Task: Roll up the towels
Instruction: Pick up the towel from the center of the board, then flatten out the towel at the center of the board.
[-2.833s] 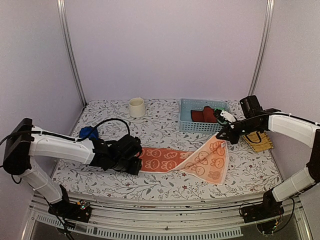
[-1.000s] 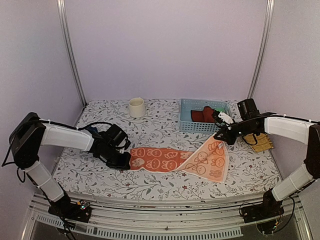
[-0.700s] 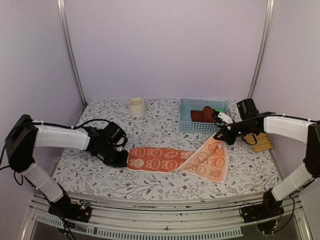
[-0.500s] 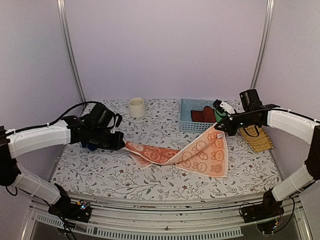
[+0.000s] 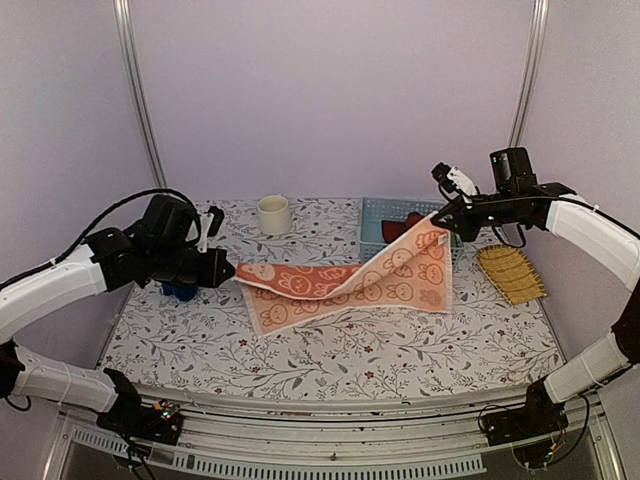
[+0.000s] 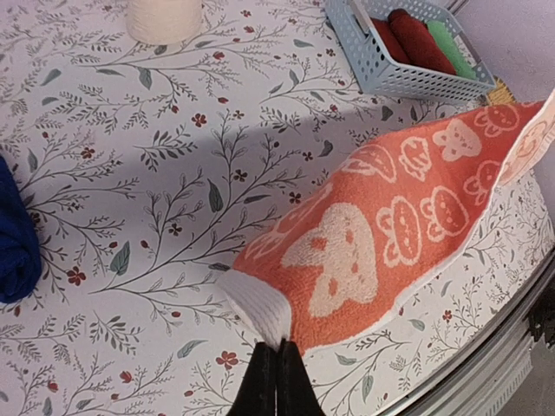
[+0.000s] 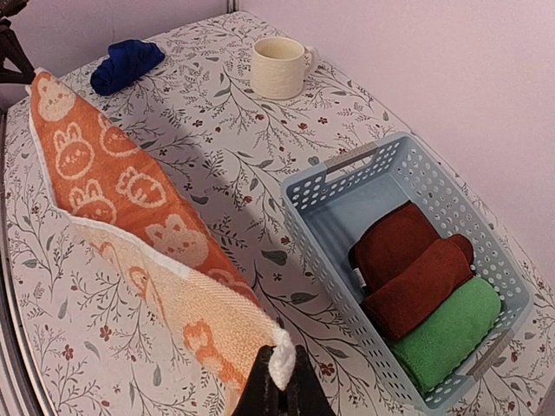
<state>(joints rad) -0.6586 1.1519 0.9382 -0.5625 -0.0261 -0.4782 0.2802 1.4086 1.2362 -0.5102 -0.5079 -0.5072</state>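
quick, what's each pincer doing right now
Left pincer: closed on one corner of the orange bunny towel.
Right pincer: closed on another corner of the same towel.

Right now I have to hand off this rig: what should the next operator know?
Left gripper: shut on one corner of the orange towel.
Right gripper: shut on a corner at its other end; towel hangs stretched between them above the table.
Blue towel: bunched on the left side, not held.
Done: neither towel rolled.
Left: lay the orange one flat, roll it, then the blue.
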